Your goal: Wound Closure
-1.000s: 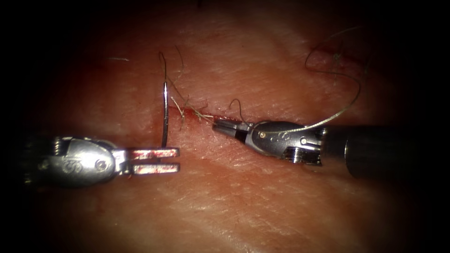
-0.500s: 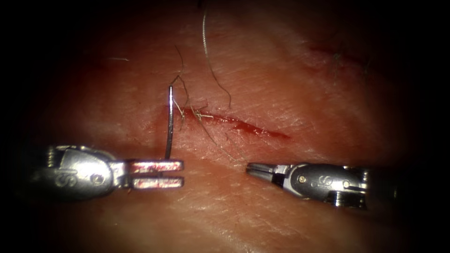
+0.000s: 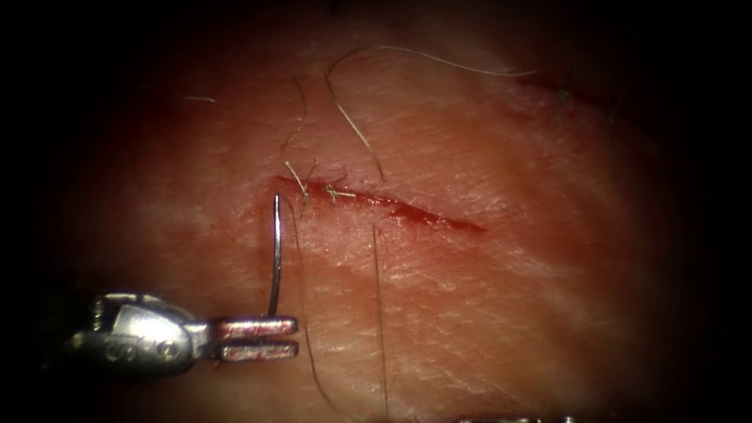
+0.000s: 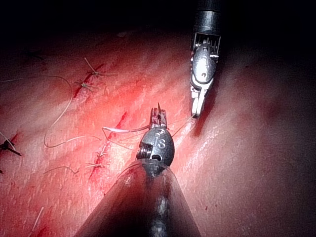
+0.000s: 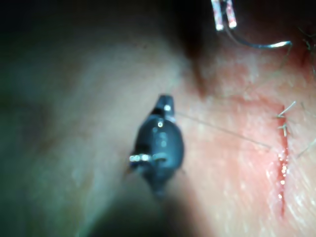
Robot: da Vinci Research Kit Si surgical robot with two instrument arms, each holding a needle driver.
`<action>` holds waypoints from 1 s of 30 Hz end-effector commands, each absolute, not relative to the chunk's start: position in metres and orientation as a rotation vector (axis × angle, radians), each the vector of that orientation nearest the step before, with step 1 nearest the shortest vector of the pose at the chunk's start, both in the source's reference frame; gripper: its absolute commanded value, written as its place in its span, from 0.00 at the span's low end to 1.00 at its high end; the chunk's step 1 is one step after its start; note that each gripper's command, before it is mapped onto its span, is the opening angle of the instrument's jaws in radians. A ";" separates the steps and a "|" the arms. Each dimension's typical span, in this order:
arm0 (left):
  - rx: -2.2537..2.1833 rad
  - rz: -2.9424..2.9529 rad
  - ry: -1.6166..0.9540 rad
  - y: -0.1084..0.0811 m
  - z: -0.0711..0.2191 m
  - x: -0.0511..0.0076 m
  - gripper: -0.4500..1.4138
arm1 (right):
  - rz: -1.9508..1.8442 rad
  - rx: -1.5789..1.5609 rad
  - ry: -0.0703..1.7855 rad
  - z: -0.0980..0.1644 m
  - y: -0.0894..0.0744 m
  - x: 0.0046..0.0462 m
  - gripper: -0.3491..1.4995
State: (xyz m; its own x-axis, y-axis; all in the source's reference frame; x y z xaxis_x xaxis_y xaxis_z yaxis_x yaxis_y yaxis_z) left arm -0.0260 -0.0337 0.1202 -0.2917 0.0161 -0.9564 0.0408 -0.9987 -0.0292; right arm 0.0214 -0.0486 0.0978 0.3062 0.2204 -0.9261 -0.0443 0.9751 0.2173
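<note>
Needle [image 3: 275,254] in left end effector [image 3: 257,339]

Seen from just behind: right tool [image 5: 165,104], jaws closed on a fine thread [image 5: 224,132] stretching taut across pale tissue [image 5: 232,197] toward the red-edged cut [image 5: 282,163]. Short cut thread ends [image 5: 285,118] bristling beside the cut. Farther off, left tool [image 5: 223,17] gripping one end of the curved needle [image 5: 259,44].

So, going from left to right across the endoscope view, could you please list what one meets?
Left arm's tool holding the needle near one end → thread running down the tissue → right end of the cut.
</note>
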 end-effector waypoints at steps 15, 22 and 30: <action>1.841 -2.712 -0.129 -0.028 0.119 -0.0151 0.00 | 0.296 0.065 1.210 0.104 -0.040 0.0187 0.88; 1.854 -2.699 -0.118 -0.028 0.119 -0.0159 0.00 | 0.283 0.000 1.178 0.111 -0.037 0.0225 0.83; 1.867 -2.679 -0.112 -0.029 0.120 -0.0169 0.00 | 0.236 -0.028 1.142 0.117 -0.035 0.0248 0.81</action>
State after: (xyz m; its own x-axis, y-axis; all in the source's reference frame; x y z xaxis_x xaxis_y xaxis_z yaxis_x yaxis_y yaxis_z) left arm -0.0165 -0.0284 0.1192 -0.3411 0.0630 -0.9379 -0.1424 -0.9897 -0.0147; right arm 0.0242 -0.0353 0.1161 0.4003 0.1675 -0.9009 -0.1975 0.9758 0.0937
